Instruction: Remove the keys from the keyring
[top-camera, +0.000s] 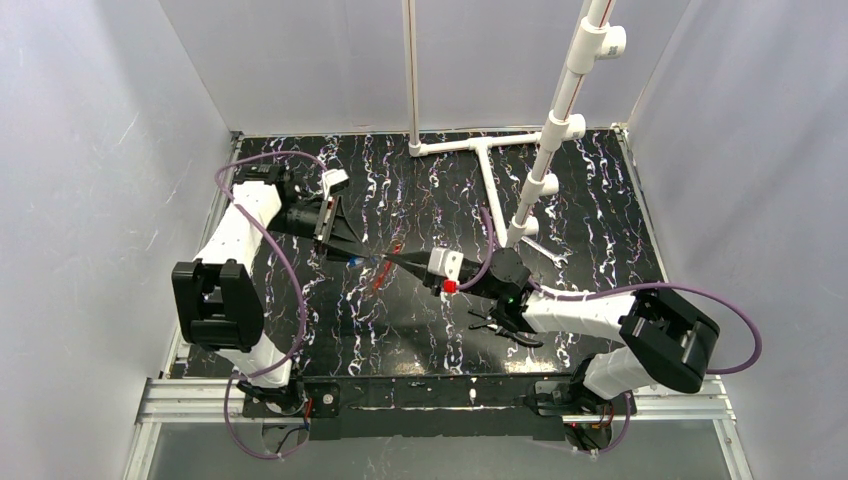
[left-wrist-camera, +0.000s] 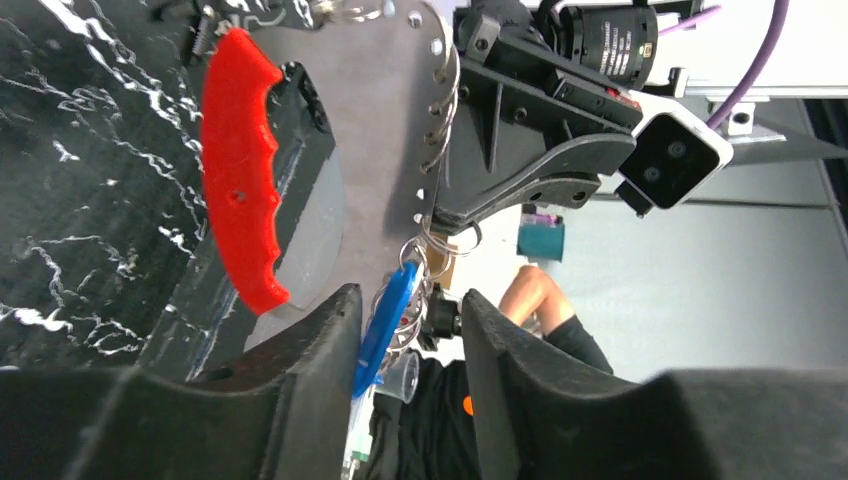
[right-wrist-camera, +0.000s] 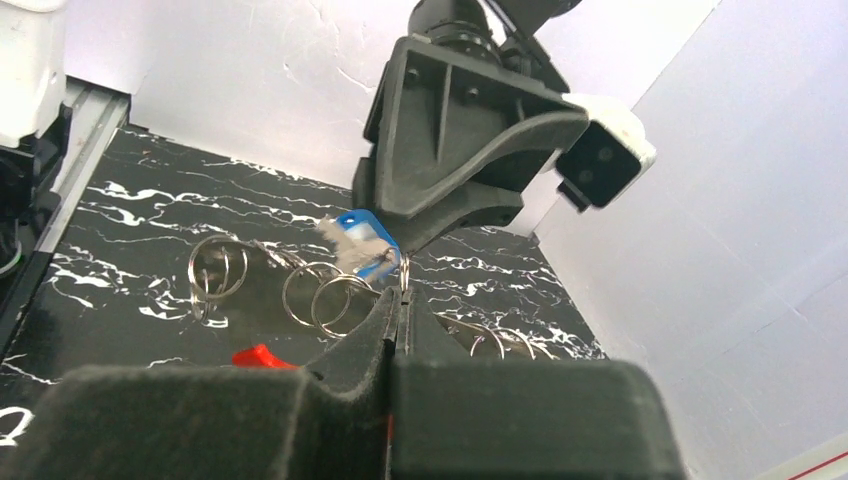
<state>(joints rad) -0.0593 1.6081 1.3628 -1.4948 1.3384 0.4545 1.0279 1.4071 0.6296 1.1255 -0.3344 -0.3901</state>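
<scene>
My right claw (right-wrist-camera: 397, 312) pressed together, pinching silver ring (right-wrist-camera: 403, 275) of keys (top-camera: 368, 262) bunch over table (top-camera: 600, 200). My left claw (left-wrist-camera: 408, 300) spread, blue tag (left-wrist-camera: 385, 325) between fingers. Red keyring (left-wrist-camera: 240, 170) just beside bunch, between both claws. Tag's white label (right-wrist-camera: 335, 232) blurred, unreadable.

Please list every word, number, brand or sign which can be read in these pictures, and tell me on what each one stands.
No text can be read in any of the three views.
Blue tag: its white insert is blurred, and nothing on it is legible.
Camera lens barrel: it has faint marks that are too small to read.
Red handle: no lettering shows.
</scene>
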